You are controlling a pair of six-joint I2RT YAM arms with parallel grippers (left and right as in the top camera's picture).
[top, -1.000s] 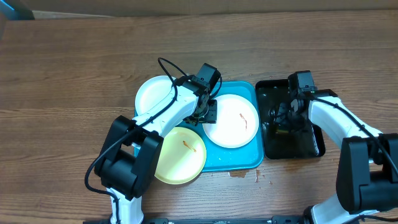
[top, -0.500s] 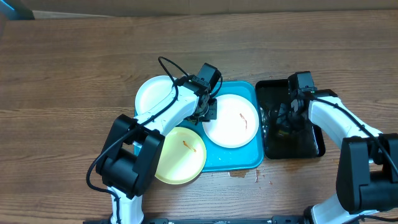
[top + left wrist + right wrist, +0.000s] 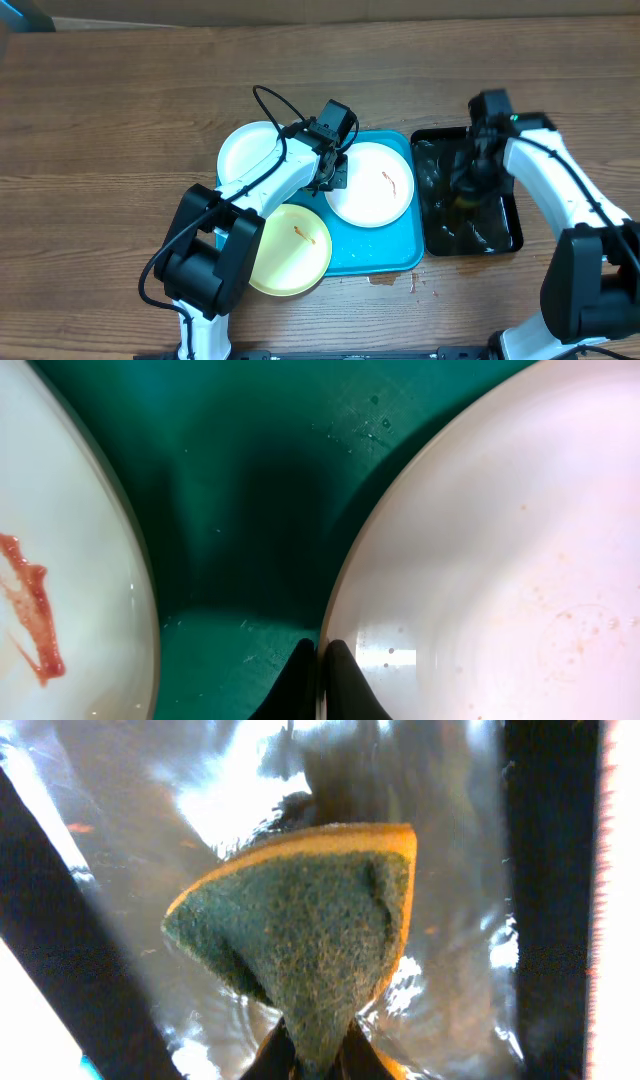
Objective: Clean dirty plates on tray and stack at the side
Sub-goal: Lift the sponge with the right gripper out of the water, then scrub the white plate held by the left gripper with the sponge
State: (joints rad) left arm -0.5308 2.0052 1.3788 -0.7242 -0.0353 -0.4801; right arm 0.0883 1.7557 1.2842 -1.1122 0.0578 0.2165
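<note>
A brown wooden table (image 3: 120, 100) with a plain grain fills the overhead view. A few brown specks (image 3: 412, 283) dot the wood just near of the turquoise tray (image 3: 385, 255).

The left white plate (image 3: 245, 150) lies at the tray's far left corner, with its far part over bare wood. Near of it, the pale yellow plate (image 3: 290, 250) carries a small brown smear and overhangs the tray's near left corner. The middle white plate (image 3: 370, 185), smeared brown toward its right side, lies in the tray's far right part.

The left gripper (image 3: 336, 176) sits at this plate's left edge, between it and the left white plate. In the left wrist view its fingertips (image 3: 300, 685) are pinched tight on the plate's rim. Across a strip of tray floor lies another plate with a red-brown smear; which plate it is I cannot tell.

Just right of the turquoise tray lies a glossy black tray (image 3: 500, 235), its floor glistening. The right gripper (image 3: 468, 185) hangs over it, well apart from every plate. Its fingers are clamped on a yellow sponge (image 3: 310, 940), green scouring face toward the right wrist camera.
</note>
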